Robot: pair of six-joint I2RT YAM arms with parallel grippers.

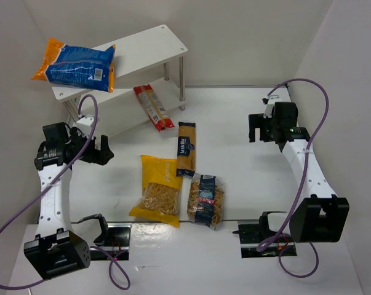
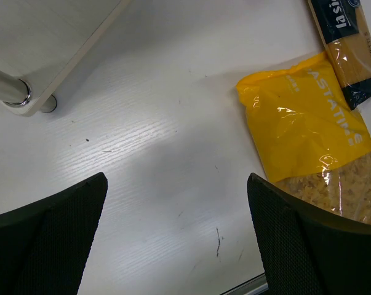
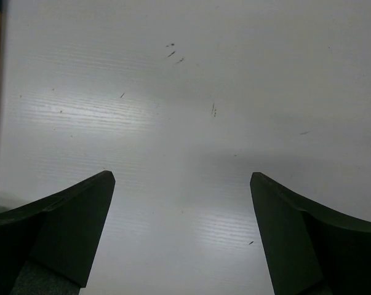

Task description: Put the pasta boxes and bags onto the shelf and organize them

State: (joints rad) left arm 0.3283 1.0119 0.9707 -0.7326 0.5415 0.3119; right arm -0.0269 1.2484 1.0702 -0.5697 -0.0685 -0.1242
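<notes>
- Table (image 1: pixel 234 135): white, and it carries everything else.
- Shelf (image 1: pixel 154 43): white, two boards on silver legs, at the far left of the table and set at an angle. The left wrist view shows a corner of its lower board (image 2: pixel 43 43) and one leg (image 2: pixel 7 92).
- Left arm (image 1: pixel 53 190): reaches up the left side. Its gripper (image 1: pixel 105 150) hangs just in front of the shelf, jaws spread wide with only bare table between them (image 2: pixel 176 178).
- Right arm (image 1: pixel 305 166): reaches up the right side. Its gripper (image 1: pixel 254 128) is well apart from every packet, also spread wide and holding nothing, over bare table (image 3: pixel 182 175).
- Orange-blue bag (image 1: pixel 77 63): lies flat on the left end of the shelf's top board and overhangs the left edge.
- Yellow bag (image 1: pixel 159 189): lies flat on the table near the front centre, clear window toward the arms. The left wrist view shows it (image 2: pixel 308 123) to the right of the gripper.
- Clear bag (image 1: pixel 206 200): has a blue-red label and lies just beside the yellow bag on its right.
- Box (image 1: pixel 186 148): slim and orange-brown, it lies flat beyond the two bags, its near end against the yellow bag's far corner (image 2: pixel 348 43).
- Red packet (image 1: pixel 153 106): thin, it lies on the shelf's lower board with its near end at the front edge.
</notes>
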